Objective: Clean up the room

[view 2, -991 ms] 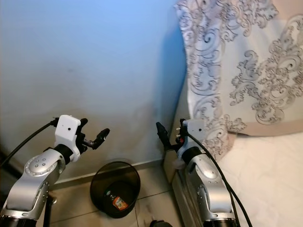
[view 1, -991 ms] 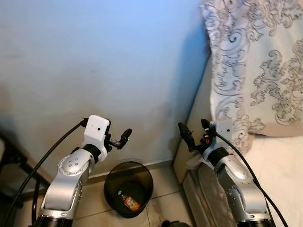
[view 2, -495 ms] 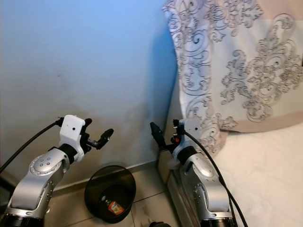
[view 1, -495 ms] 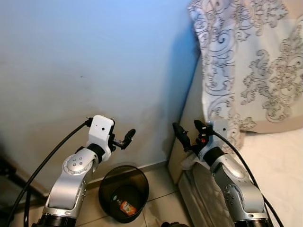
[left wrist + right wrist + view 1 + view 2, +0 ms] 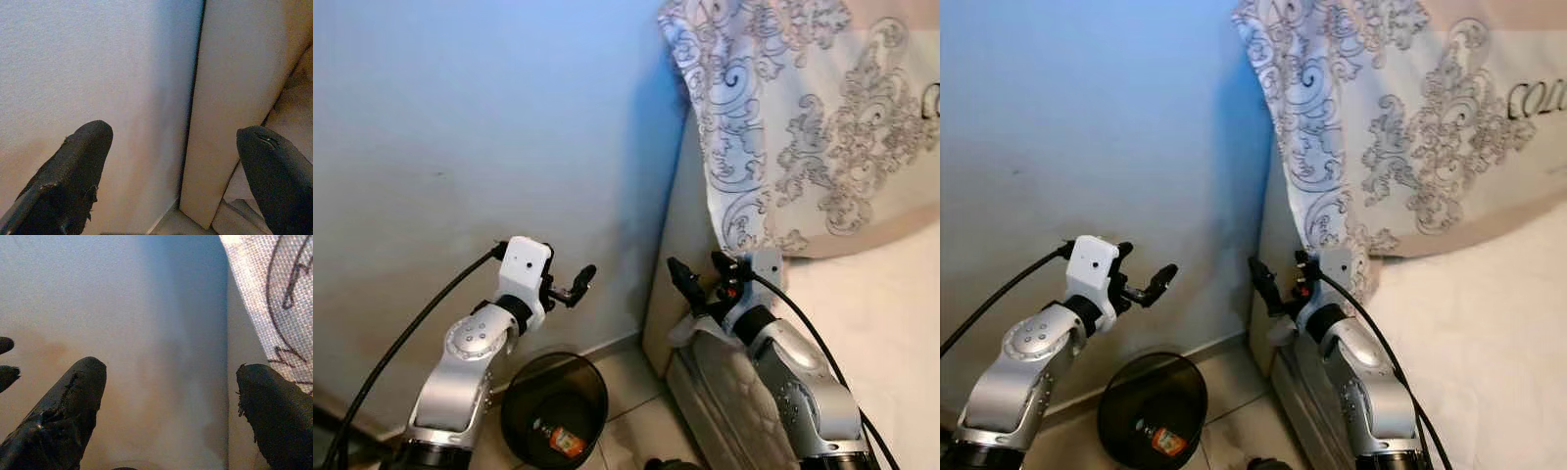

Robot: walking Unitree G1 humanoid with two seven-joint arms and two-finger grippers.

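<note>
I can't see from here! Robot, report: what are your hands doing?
Left gripper open, empty, raised facing the wall. Right gripper open, empty, beside the bed. Trash bin on the floor below, litter inside. Nothing in the way.

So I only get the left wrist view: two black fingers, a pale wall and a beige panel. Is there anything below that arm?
Observer: Yes, a round black mesh waste bin stands on the tiled floor under the left gripper.
Operator: Is the bin empty?
Observer: No, a small orange and red wrapper lies at its bottom.
Operator: What is that beige panel?
Observer: The side of a bed; a white cloth with grey swirl patterns hangs over its top.
Operator: And the other arm?
Observer: The right gripper is raised beside the bed's edge, fingers apart, holding nothing.
</note>
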